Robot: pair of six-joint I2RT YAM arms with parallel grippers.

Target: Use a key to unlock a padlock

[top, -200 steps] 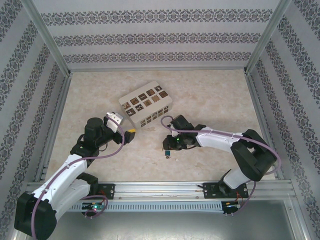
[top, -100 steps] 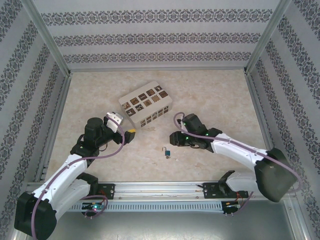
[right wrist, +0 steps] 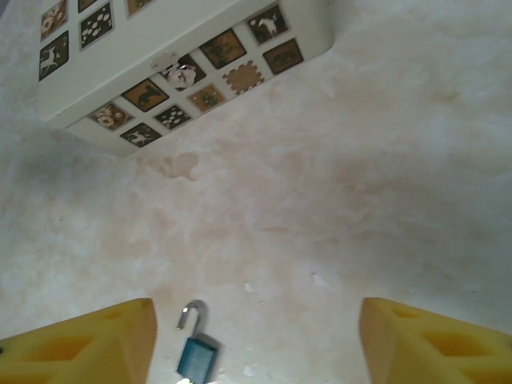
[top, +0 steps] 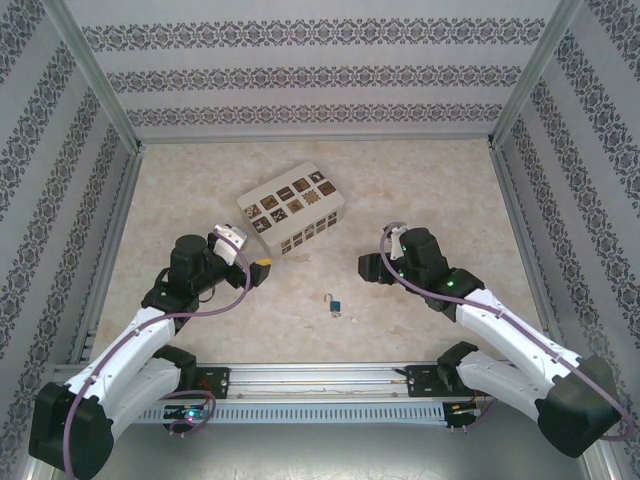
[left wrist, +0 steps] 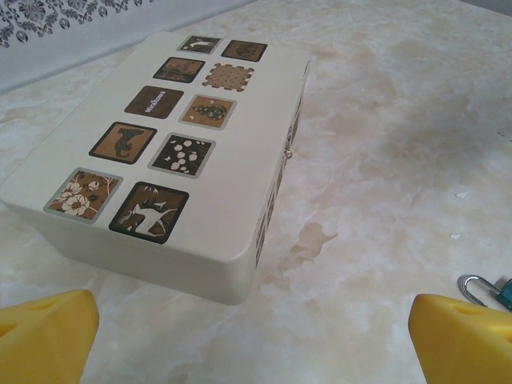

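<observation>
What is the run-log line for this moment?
padlock: loose on table, shackle looks open | left fingers: open, empty, facing white box | right fingers: open, empty, clear of padlock

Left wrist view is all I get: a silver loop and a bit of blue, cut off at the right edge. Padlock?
Observer: Yes. The right wrist view shows it whole: a tiny blue-bodied padlock with a thin silver shackle, lying on the marbled beige tabletop.
Operator: Locked?
Observer: The shackle looks open, with one leg free of the body.
Operator: Right arm holding it?
Observer: No, the right gripper is apart from it, jaws wide open and empty.
</observation>
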